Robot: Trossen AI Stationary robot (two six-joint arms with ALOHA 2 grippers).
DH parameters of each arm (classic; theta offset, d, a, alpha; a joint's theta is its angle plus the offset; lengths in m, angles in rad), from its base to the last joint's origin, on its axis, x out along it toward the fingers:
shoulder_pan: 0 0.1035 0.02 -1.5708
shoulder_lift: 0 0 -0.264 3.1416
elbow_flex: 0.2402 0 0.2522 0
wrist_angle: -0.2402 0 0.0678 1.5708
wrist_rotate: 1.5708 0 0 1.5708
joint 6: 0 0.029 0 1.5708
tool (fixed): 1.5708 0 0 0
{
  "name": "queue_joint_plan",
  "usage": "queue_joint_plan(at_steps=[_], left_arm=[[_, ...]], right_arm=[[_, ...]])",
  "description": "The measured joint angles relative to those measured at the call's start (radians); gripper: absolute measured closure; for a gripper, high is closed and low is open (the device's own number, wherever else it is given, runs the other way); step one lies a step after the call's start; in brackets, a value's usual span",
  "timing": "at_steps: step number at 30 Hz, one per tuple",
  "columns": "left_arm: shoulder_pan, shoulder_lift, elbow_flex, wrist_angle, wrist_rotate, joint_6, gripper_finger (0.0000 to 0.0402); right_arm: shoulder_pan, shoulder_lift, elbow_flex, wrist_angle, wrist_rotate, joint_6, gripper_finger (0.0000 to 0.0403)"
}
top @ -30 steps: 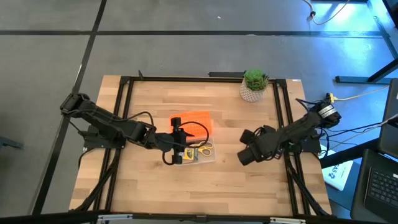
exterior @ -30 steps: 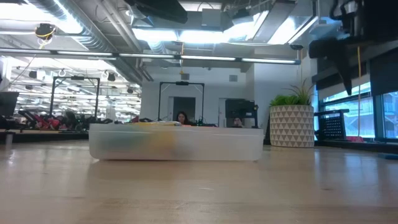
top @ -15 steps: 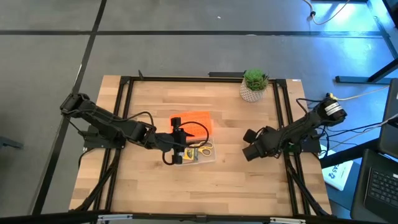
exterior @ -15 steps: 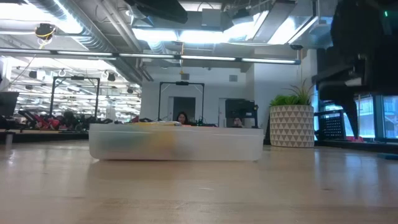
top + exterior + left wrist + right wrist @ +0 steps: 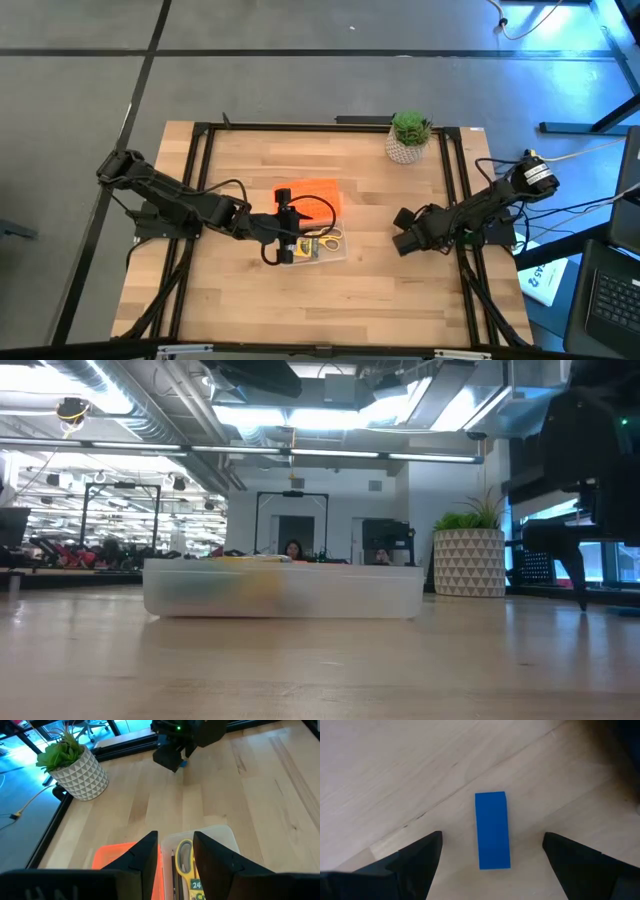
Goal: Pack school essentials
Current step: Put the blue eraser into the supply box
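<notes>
Right gripper (image 5: pixel 490 857) hanging wide open at the right of the high frame, one finger on each side of the tiny blue piece (image 5: pixel 492 830), not touching it. Blue piece lying flat on the wooden table (image 5: pixel 380 290), well apart from the clear case (image 5: pixel 330 250). Left gripper (image 5: pixel 174 852) sitting open over the case in the middle of the high frame, holding nothing. Yellow-handled scissors (image 5: pixel 185 862) and crayon box (image 5: pixel 196 890) lying inside the case
</notes>
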Motion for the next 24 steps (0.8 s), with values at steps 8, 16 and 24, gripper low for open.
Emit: queue_joint_plan(at_steps=[8, 16, 24], left_arm=[[0.0, 0.0, 0.0, 0.0, 0.0, 0.0, 0.0284], [0.0, 0.0, 0.0, 0.0, 0.0, 0.0, 0.0284], [0.0, 0.0, 0.0, 0.0, 0.0, 0.0, 0.0284]], right_arm=[[-0.01, 0.002, -0.002, 0.006, -0.005, -0.046, 0.005], [-0.047, 0.002, -0.003, 0.01, -0.019, -0.111, 0.005], [-0.055, 0.003, -0.004, 0.013, -0.016, -0.163, 0.005]])
